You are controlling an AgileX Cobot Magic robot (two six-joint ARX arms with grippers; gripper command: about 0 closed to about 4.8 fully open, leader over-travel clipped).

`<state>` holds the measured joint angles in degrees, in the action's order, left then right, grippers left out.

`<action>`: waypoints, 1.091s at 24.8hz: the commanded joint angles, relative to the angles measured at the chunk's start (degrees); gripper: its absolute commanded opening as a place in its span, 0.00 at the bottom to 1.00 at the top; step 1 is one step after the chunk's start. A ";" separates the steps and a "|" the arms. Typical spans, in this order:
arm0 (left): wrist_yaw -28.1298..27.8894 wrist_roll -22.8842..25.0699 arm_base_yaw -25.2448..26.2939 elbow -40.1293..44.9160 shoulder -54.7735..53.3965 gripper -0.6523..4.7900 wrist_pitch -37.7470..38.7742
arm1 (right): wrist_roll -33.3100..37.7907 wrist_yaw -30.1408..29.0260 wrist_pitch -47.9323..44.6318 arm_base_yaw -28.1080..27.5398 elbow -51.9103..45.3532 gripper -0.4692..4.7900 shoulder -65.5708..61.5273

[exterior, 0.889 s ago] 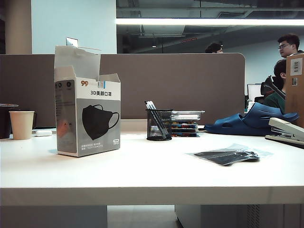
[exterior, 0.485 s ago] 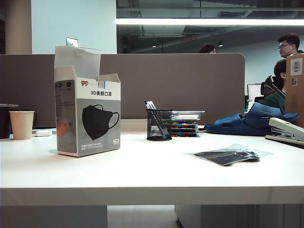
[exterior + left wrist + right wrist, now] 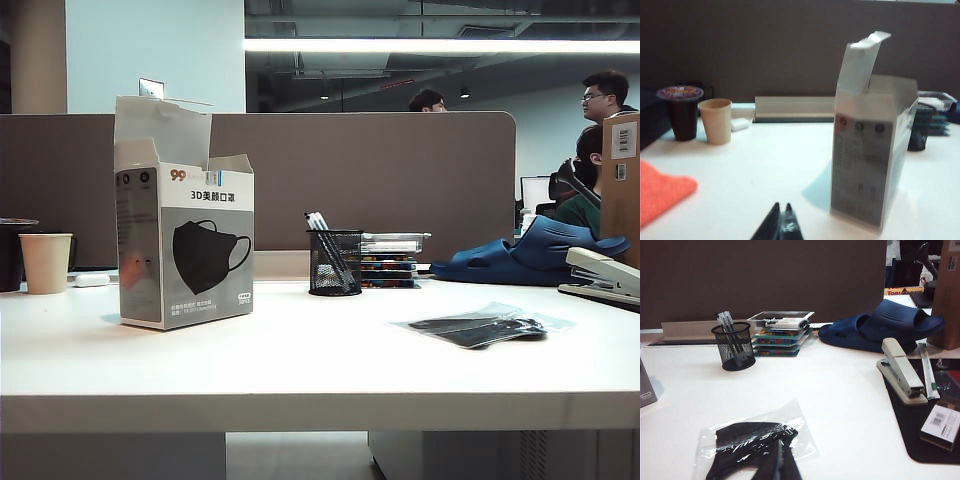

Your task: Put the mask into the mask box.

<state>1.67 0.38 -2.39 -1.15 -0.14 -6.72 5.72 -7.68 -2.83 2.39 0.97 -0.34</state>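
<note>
The mask box (image 3: 185, 240) stands upright on the left of the white table, top flaps open, a black mask picture on its front. In the left wrist view the mask box (image 3: 872, 150) rises just beyond my left gripper (image 3: 782, 204), which is shut and empty, well above the table. The mask (image 3: 480, 328), black in a shiny clear wrapper, lies flat on the right of the table. My right gripper (image 3: 780, 441) is shut, its tips in front of the mask (image 3: 740, 437), holding nothing. Neither arm shows in the exterior view.
A paper cup (image 3: 46, 262) and a dark cup (image 3: 682, 112) stand at the far left, an orange cloth (image 3: 660, 190) nearer. A mesh pen holder (image 3: 335, 262), stacked trays (image 3: 780, 332), blue slippers (image 3: 530, 250), a stapler (image 3: 902, 372), a small box (image 3: 941, 425) and a brown box (image 3: 622, 180) lie middle and right.
A person's head behind the partition has drifted left. Nothing on the table has moved.
</note>
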 commanded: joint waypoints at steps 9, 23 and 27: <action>8.17 0.31 -0.02 -11.72 -0.24 0.30 5.03 | 0.55 0.07 13.86 0.07 13.46 0.08 -0.11; 26.53 3.08 0.02 -22.32 -11.74 0.42 10.40 | 0.04 -12.46 45.20 0.11 45.59 0.08 -30.77; 30.73 8.26 0.00 -27.91 -18.16 0.42 17.49 | -0.22 -13.62 49.09 0.15 54.40 0.20 -41.03</action>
<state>31.57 6.61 -2.39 -27.59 -17.15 9.08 5.91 -20.88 46.17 2.42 53.80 -39.88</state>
